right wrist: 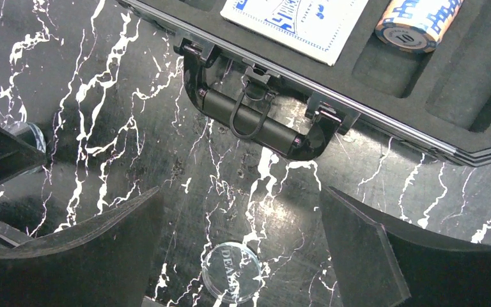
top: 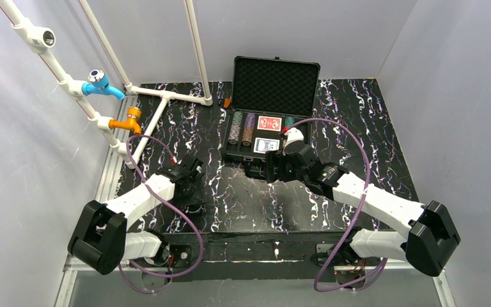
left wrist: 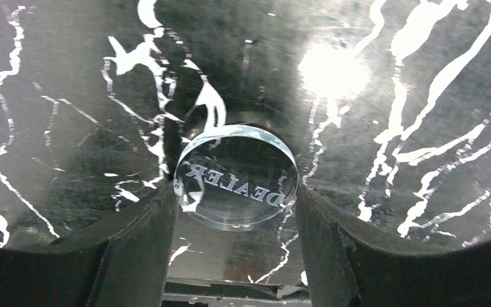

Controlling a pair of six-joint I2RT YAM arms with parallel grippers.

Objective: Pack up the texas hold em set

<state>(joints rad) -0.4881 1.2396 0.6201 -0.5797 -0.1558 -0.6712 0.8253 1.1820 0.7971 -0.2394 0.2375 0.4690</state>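
Left gripper (left wrist: 235, 192): 1 DEALER disc (left wrist: 236, 178) lies on the table (left wrist: 70, 96) between the jaws, touching both fingers. Right gripper (right wrist: 240, 190): a 2nd DEALER disc (right wrist: 231, 272) lies between the jaws, behind their tips. Ahead lies the handle (right wrist: 249, 121). Beyond it, the briefcase (right wrist: 383, 70) holds 2 card decks (right wrist: 294, 22), with 1 chip stack (right wrist: 415, 22) to their right.

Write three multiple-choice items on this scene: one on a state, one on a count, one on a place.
1. The case lid is: A) latched shut B) open C) removed.
2. Card decks in the case: A) one B) two C) four.
3. The dealer button lies: A) in the case B) on the lid C) between the left gripper fingers.

Answers: B, the lid's foam lining faces the top camera; B, one red-backed deck and one blue-backed deck; C, the left wrist view shows a finger on each side of it.
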